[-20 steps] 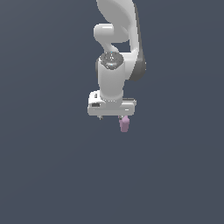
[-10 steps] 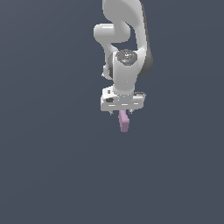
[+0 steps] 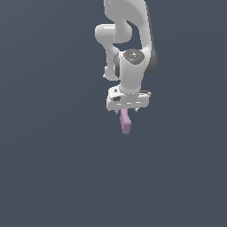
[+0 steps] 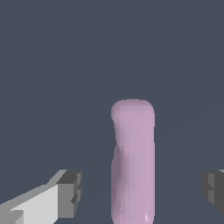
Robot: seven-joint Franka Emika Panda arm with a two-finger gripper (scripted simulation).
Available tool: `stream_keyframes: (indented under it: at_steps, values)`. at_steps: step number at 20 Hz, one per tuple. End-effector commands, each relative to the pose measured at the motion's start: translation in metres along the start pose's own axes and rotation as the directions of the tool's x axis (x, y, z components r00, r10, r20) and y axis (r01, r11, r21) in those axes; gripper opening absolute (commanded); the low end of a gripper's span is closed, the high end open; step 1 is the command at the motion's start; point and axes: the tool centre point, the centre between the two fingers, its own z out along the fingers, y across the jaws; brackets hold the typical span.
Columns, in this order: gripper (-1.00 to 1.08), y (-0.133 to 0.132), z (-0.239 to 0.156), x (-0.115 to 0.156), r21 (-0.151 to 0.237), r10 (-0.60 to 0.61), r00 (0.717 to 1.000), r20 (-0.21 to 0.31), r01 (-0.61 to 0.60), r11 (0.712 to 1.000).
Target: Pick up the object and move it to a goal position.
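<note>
One arm and one small block make up the whole scene, set against a flat dark grey ground. In the exterior view the pink-lilac object (image 3: 125,121) rests on the ground directly beneath the gripper (image 3: 128,109), its upper end hidden under the white hand and its long body pointing down and slightly towards the exterior view's right. No goal marker shows anywhere around the gripper, so how far the object has to travel cannot be read; my judgement is that the pick-up is not clearly done and the whole carry to the goal is left. The arm comes down from above the gripper, elbow folded, wrist vertical, hand facing straight down. In the wrist view the object (image 4: 133,162) stands lengthwise between the two fingers, one grey pad (image 4: 71,193) on one side of it and the other pad (image 4: 213,189) on the far side. Both pads sit well apart from the block, with dark ground visible in each gap, so the jaws are spread and not pinching it. The object rests on the ground beneath the gripper.
</note>
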Motion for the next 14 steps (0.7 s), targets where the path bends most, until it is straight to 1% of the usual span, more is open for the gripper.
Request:
stream_keyframes:
  at_steps: [1, 6, 14]
  values:
    - [1.0, 0.0, 0.0, 0.0, 0.0, 0.0, 1.0, 0.0, 0.0, 1.0]
    - [1.0, 0.0, 0.011, -0.001, 0.0, 0.0, 1.0, 0.0, 0.0, 1.0]
    - [1.0, -0.001, 0.046, -0.002, 0.0, -0.001, 1.0, 0.0, 0.001, 1.0]
